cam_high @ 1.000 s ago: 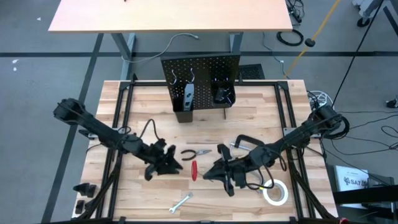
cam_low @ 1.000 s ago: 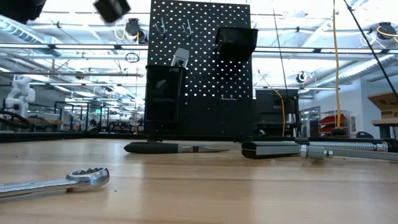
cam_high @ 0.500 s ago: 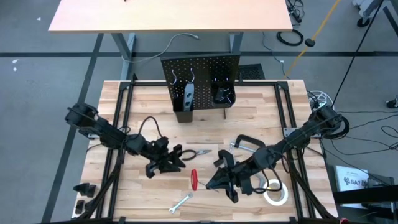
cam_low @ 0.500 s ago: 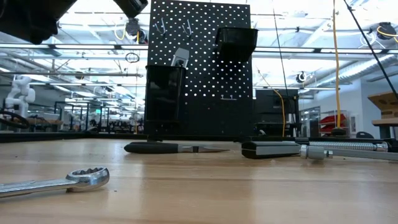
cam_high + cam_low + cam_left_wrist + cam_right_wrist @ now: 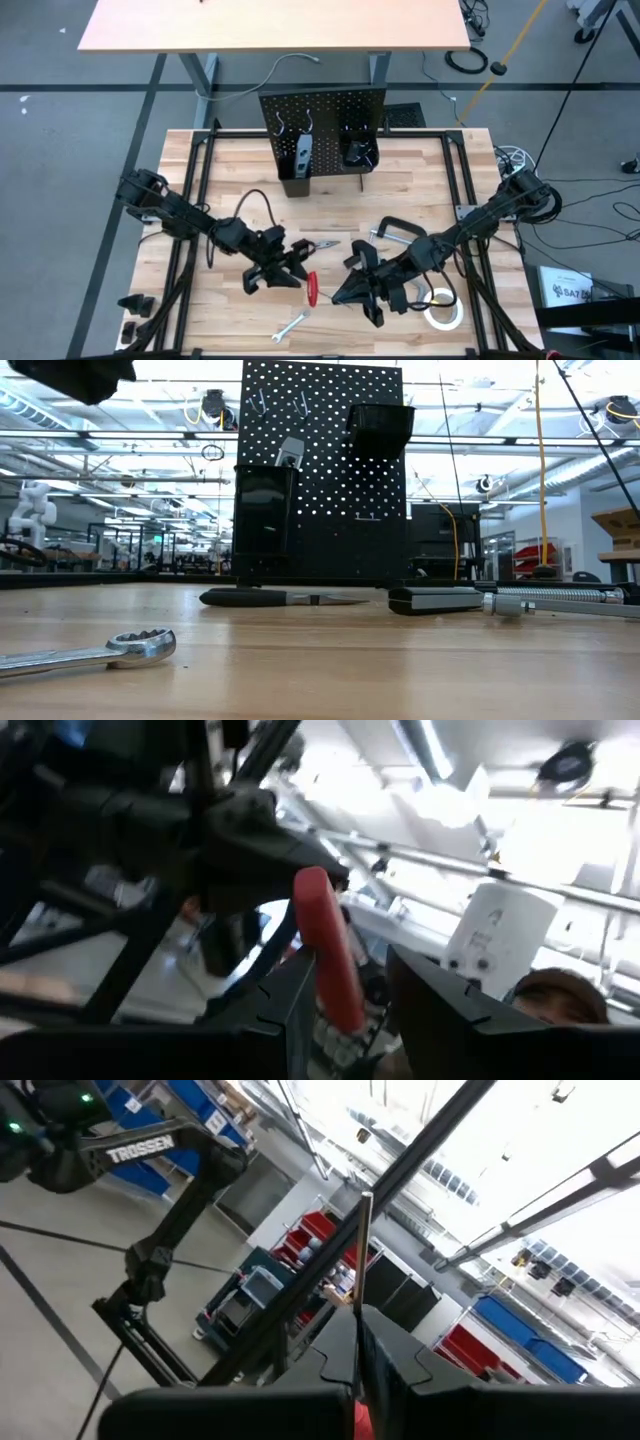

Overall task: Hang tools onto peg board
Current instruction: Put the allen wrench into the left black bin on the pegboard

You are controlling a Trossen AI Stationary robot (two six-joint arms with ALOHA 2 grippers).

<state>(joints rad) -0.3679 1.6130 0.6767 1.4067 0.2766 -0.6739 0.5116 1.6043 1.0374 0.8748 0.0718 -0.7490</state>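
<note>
High view, left gripper (image 5: 292, 268): high over the table's middle front, fingers parted around the handle of the red-handled screwdriver (image 5: 311, 287); its wrist view shows the red handle (image 5: 328, 960) between the two dark fingers.
Right gripper (image 5: 345, 290): just right of the screwdriver's handle, jaws fully closed on its metal shaft.
Pliers (image 5: 318, 244): flat on the table (image 5: 240, 160), just behind the left gripper.
C-clamp (image 5: 393, 226): flat on the table, right of centre.
Wrench (image 5: 291, 325): near the front edge; low view shows its ring end (image 5: 140, 645).
Tape roll (image 5: 443, 310): front right corner.
Peg board (image 5: 322, 110): upright at the back, with hooks and two bins; a grey tool (image 5: 303, 150) stands in the left bin.
</note>
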